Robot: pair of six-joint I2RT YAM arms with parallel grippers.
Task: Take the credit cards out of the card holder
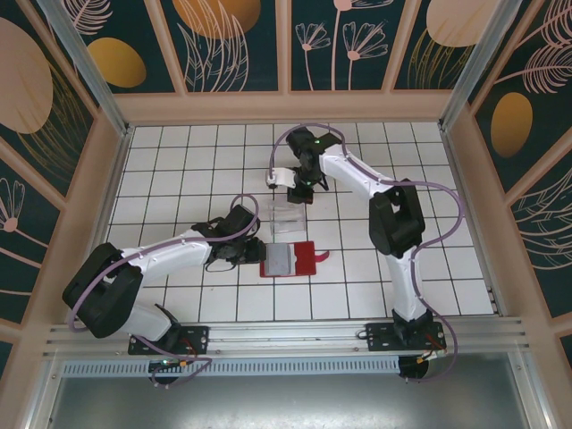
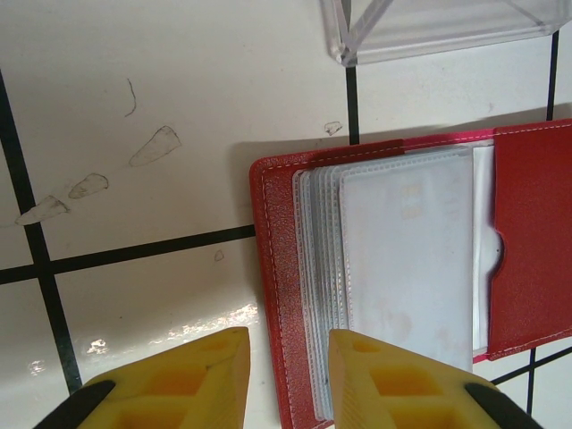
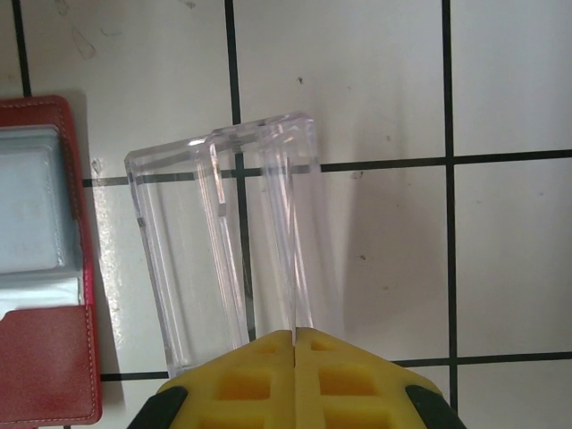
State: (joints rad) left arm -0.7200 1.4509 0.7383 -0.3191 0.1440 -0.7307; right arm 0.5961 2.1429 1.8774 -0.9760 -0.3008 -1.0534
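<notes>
— While the left pincer hangs part open, what sits between its yellow fingers?
— The left red edge and the sleeve edges of the card holder, which lies open on the tiled worktop, near the middle, with the credit cards in its sleeves.
— And the right pincer?
— Closed tight at a wall of the clear plastic tray, just beyond the holder. Whether it pinches that wall, I can't tell.

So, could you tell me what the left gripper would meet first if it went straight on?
Probably the card holder: the left gripper, jaws open, stands over its red edge, with the plastic sleeves just ahead. Depth is unclear.
</notes>
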